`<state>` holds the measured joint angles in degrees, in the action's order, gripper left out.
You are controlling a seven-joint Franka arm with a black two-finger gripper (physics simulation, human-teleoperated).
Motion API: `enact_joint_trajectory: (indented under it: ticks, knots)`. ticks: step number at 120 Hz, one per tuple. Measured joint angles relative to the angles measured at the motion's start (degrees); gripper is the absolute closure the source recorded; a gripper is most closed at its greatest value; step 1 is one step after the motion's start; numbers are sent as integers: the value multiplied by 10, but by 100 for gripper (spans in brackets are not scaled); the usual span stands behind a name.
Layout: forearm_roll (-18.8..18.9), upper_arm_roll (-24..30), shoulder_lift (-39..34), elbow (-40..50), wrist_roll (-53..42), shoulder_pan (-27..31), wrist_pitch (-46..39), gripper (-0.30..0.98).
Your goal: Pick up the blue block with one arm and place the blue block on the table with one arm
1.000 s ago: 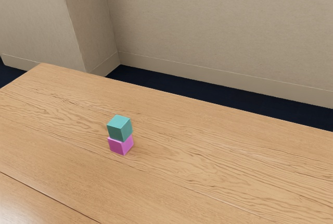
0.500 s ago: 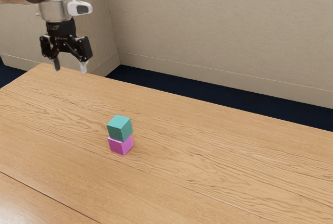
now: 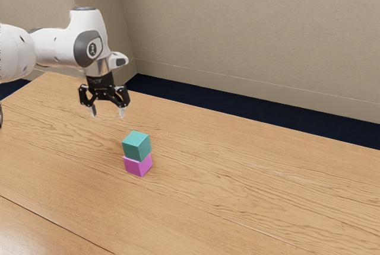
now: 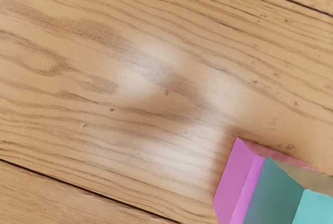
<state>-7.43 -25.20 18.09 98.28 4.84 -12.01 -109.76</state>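
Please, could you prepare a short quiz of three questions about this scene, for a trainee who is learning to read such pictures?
1. True or false: the teal block rests on top of the pink block.

2. Choose one. The gripper is:
A) shut on the teal block
B) open, with nothing between its fingers
C) shut on the pink block

3. Fill in the missing word: the lower block of the stack stands on the ____.

Key: 1. True. 2. B. 3. Table.
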Motion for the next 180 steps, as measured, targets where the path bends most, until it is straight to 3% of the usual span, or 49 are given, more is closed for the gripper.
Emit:
enact_joint_trajectory:
  ticks: [27, 78, 180]
  knots:
    - [-11, 58, -27, 77, -75, -2, -51, 0]
    - [-32, 86, -33, 112, -223, -1, -149, 0]
    - [-36, 88, -8, 146, -178, -2, -221, 0]
